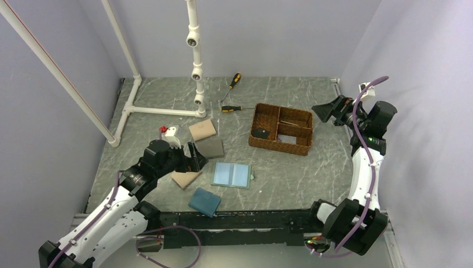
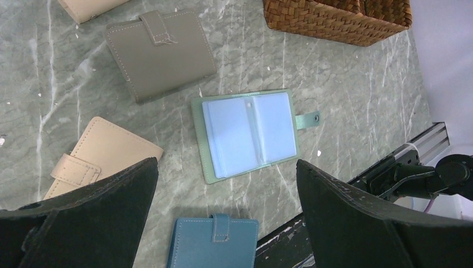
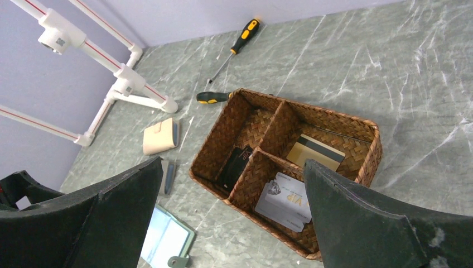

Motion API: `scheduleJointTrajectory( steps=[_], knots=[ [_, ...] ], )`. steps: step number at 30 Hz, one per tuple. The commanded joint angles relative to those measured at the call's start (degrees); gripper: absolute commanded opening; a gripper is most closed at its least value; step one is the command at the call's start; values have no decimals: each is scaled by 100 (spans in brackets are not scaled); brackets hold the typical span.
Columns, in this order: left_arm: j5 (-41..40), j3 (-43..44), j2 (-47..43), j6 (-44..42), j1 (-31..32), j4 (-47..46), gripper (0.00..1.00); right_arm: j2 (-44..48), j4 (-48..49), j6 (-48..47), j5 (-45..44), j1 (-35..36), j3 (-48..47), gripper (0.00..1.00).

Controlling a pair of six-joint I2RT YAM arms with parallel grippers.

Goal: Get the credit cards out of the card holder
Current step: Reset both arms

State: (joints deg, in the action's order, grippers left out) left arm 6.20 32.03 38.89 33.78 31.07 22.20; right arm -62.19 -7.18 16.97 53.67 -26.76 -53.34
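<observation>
top view / holder: we're seeing the card holder (image 1: 232, 175) lying open on the table (image 1: 290, 178), near centre, just right of the left gripper (image 1: 192, 158).
top view / cards: the credit cards (image 1: 287, 139) are sitting in the woven basket (image 1: 279, 148), far and right of the holder, well apart from it.
top view / right arm: the right gripper (image 1: 329, 110) is hovering right of the basket, jaws spread, carrying nothing.
left wrist / pincer: jaws are standing wide, released, hanging above the holder; its sleeves are looking blank to us.
left wrist / neighbours: grey-brown wallet (image 2: 159, 56), tan wallet (image 2: 103, 153) and blue wallet (image 2: 215, 243) are lying shut around it, none touching.
right wrist / basket: black card (image 3: 235, 166), pale cards (image 3: 284, 200), tan card (image 3: 315, 152), each lying in its own compartment.
step: we're judging extraction finished, or nearly.
next: we're wanting a check that no sleeve is hiding a card, then pulling both arms clear.
surface / room: we're working on a grey-green marbled top, lilac walls, white pipe frame (image 1: 196, 56) and two screwdrivers (image 1: 236, 80) at the far side.
</observation>
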Motion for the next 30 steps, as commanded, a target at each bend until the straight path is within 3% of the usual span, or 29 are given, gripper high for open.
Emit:
scheduleJointTrajectory(
  steps=[1, 30],
  knots=[
    [48, -69, -20, 45, -27, -151, 99, 31, 208, -2, 80, -44, -71, 100],
    [92, -62, 197, -7, -23, -274, 100, -22, 206, -115, 92, -46, -25, 100]
  ],
)
